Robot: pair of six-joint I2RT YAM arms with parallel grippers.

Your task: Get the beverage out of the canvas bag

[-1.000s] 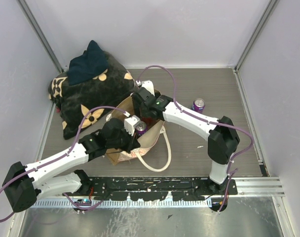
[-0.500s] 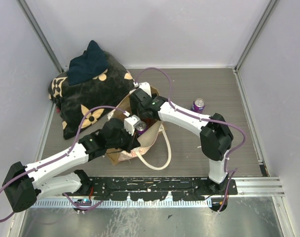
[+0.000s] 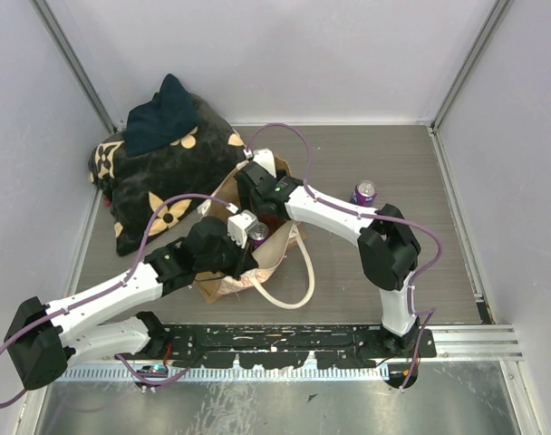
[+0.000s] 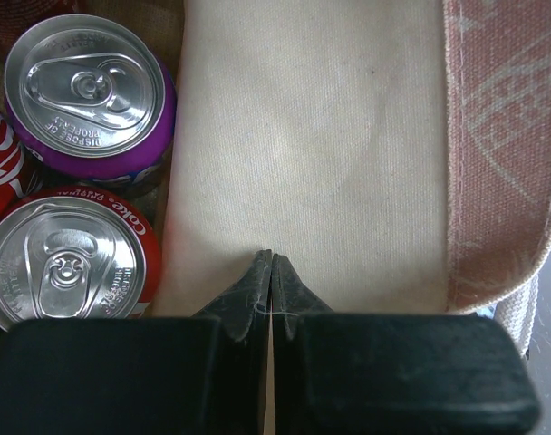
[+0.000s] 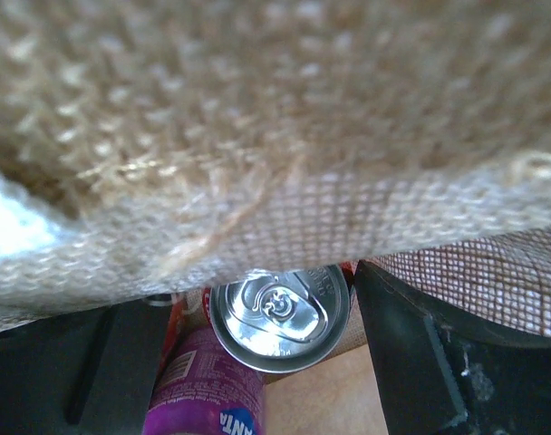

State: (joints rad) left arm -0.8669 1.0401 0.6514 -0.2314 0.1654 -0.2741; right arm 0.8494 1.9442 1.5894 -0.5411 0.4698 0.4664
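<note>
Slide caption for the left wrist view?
Left hand pinching the canvas bag wall; purple can and Coke can upright inside.

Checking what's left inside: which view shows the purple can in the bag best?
Left wrist: purple can with its whole lid clear. Top external shows it tiny between the arms; right wrist, its side cut off by the bottom edge.

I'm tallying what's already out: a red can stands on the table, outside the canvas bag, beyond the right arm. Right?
Not red: the top external view shows the can is purple. It does stand on the table, outside the canvas bag, beyond the right arm.
</note>
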